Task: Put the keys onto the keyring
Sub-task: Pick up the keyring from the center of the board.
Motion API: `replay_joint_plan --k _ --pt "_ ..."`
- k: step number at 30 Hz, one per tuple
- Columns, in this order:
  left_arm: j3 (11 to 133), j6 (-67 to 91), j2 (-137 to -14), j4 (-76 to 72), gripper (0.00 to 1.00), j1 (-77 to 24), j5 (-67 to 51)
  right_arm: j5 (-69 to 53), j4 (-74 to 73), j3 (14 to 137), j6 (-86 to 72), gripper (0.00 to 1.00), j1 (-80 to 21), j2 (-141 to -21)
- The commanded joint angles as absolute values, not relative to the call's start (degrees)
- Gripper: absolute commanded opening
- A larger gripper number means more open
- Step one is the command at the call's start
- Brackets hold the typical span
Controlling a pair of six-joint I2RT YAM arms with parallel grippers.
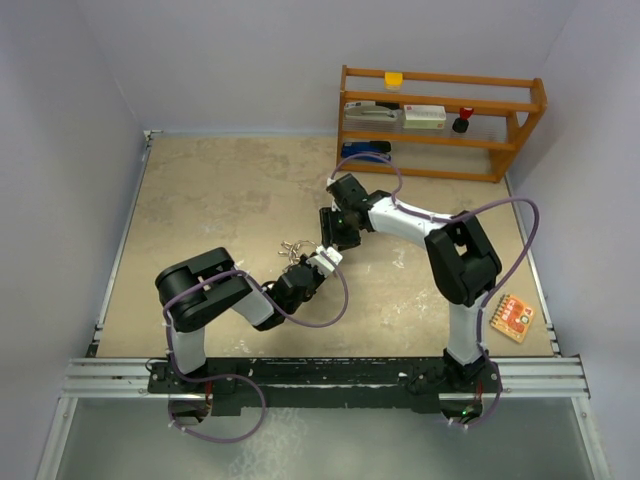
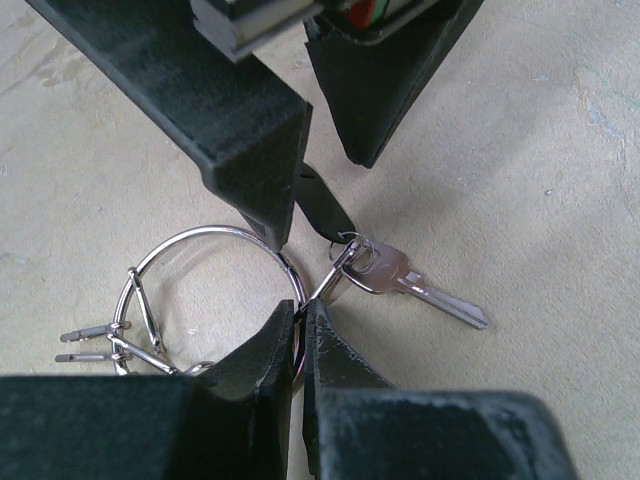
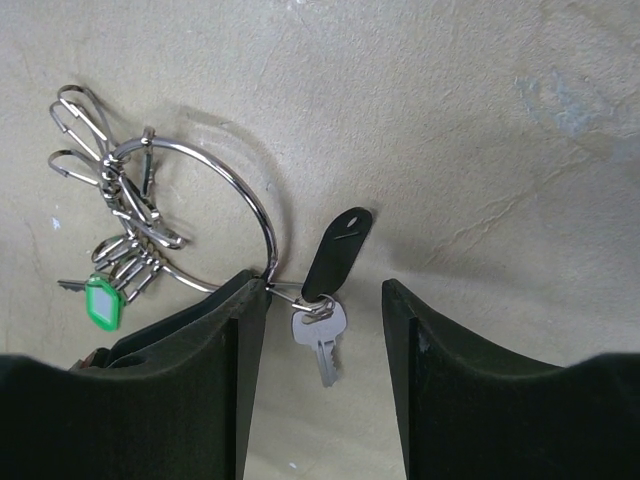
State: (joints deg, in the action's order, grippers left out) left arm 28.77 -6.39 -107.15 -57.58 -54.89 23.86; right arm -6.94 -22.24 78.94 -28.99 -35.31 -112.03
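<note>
The keyring (image 2: 200, 236) is being pinched on its wire by the left gripper (image 2: 300, 318), whose jaws are being held closed on it, low over the table (image 1: 220, 190). Just beside that pinch, a silver key (image 2: 400, 278) with a black tag (image 3: 338, 250) is being straddled by the right gripper (image 3: 322, 285), its jaws being closed from about half open with nothing gripped. At the ring's other side, a green-headed key (image 3: 102, 303) and several clips (image 3: 80, 120) are being carried. Farthest off, a shelf (image 1: 440, 120) is being shown against the wall.
</note>
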Motion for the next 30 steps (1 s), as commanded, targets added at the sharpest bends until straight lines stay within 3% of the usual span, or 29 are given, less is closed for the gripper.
replay_joint_plan --k 1,30 --pt "28.2 -4.5 -109.6 -49.5 0.00 -55.2 21.9 -6.2 -23.3 81.5 -29.5 0.52 -35.8 -113.1" --pt "28.2 -4.3 -109.7 -49.4 0.00 -55.2 22.1 -3.8 -25.6 84.2 -29.3 0.38 -35.7 -116.5"
